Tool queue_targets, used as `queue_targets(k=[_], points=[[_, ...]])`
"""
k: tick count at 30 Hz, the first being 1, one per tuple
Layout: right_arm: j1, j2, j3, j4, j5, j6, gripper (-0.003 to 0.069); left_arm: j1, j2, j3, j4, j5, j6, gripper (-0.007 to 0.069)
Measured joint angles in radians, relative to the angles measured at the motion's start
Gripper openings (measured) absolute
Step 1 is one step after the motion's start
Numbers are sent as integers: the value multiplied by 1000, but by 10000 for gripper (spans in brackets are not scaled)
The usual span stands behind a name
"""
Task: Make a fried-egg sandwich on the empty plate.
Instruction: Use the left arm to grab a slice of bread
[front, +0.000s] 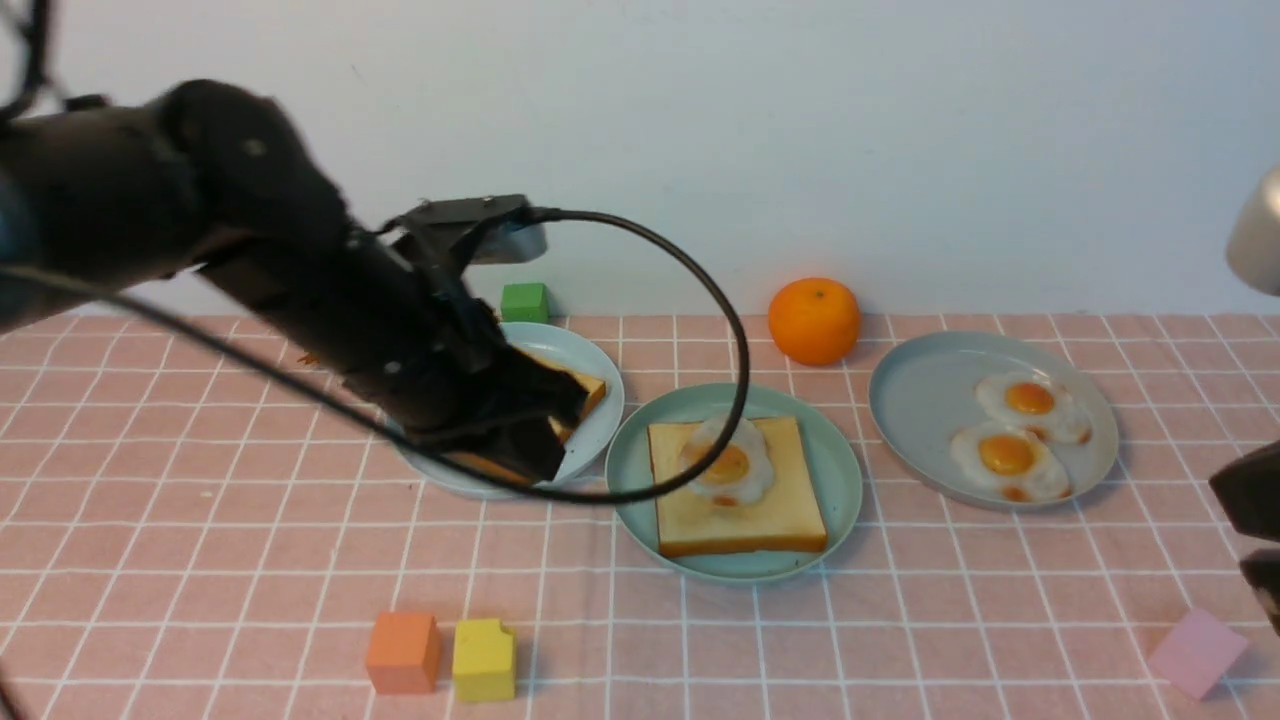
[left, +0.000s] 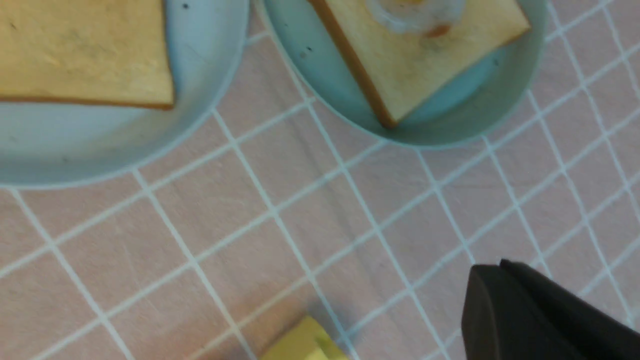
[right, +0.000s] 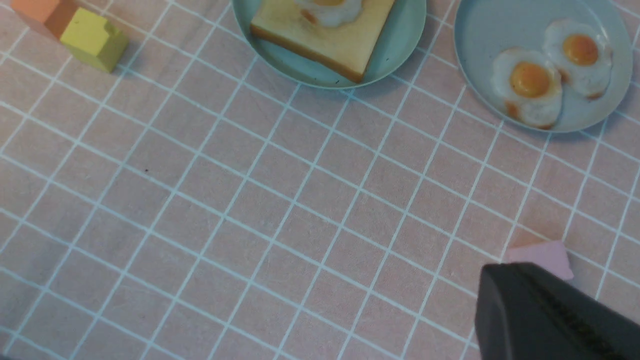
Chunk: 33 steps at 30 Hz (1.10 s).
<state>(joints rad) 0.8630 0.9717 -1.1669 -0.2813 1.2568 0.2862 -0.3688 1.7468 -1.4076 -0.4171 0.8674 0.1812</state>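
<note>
My left claw (front: 525, 435) hangs over the spare toast (left: 80, 50) on the left plate (left: 200, 125); I cannot tell if its jaws are apart. The toast looks light, stiff and crumbly, so I'd pinch one crust edge. The middle plate (front: 840, 470) already holds the base toast (front: 740, 515) and egg (front: 725, 462).

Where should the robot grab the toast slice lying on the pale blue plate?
Probably at the crust edge of the toast slice facing the mint-green plate, coming from above, tilted. It lies flat, so only its thin edge can be pinched, and that side sits clear of the raised rim of the light-blue plate.
</note>
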Motion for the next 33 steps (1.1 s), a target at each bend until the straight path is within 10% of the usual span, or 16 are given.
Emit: queue_targets(k=[9,22,33], points=[[0,-1,0,32,0,-12,1,-98,208,-246,435,-3,-346,15],[0,-40,0,-2,0,-26,4,-94,409,-306,613,-160,-349,305],[0,-47,0,-10,0,-26,6,-94,471,-313,639,-197,-349,328]])
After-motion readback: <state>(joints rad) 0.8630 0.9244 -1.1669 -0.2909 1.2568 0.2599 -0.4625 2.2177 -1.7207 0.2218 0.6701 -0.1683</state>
